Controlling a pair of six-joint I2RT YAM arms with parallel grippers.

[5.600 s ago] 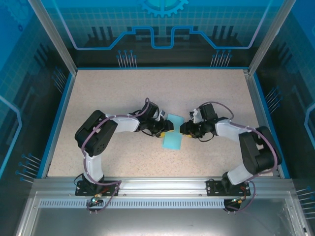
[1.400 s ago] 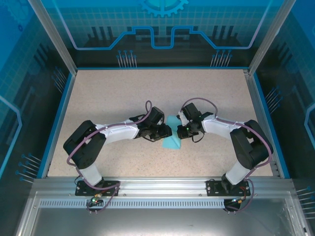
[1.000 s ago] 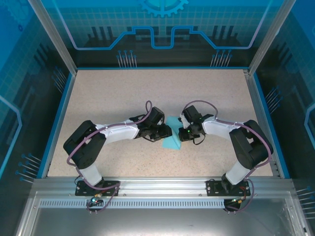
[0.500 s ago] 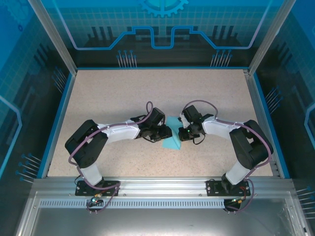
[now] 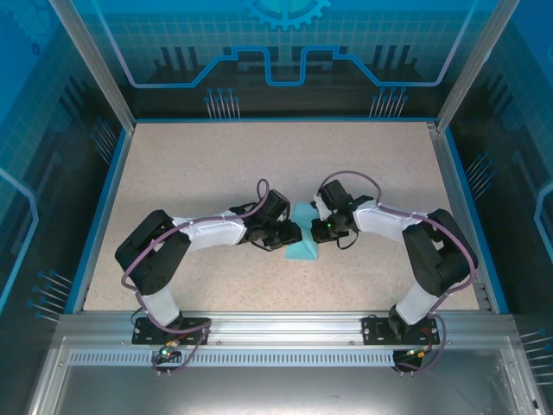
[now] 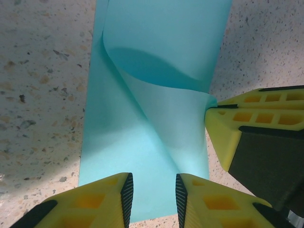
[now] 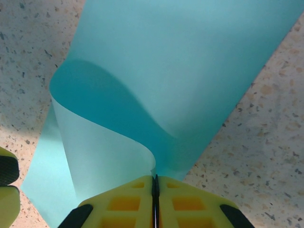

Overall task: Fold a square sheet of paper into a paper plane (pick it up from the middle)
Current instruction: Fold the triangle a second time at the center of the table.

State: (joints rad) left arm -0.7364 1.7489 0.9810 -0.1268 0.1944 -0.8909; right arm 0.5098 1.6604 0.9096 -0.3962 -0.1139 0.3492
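The square sheet of paper [image 5: 302,250] is a turquoise strip lying at the table's middle between both grippers. In the left wrist view the paper [image 6: 142,142] lies flat with one corner curled up and over it. My right gripper [image 7: 154,179] is shut on that raised corner, and the paper [image 7: 190,61] bends in a loop in front of it. Its yellow fingers [image 6: 237,123] show at the right of the left wrist view. My left gripper [image 6: 153,183] stands open, its tips low over the strip's near end with nothing pinched. From above, the left gripper [image 5: 292,235] and right gripper [image 5: 316,230] nearly meet.
The speckled tabletop [image 5: 199,164] has a blue rim and clear enclosure walls around it. Both arms reach inward from the near edge, elbows out to the sides. One of the left gripper's fingers [image 7: 7,180] shows at the lower left of the right wrist view.
The right gripper has come down slightly and closed. The left gripper has moved as well.
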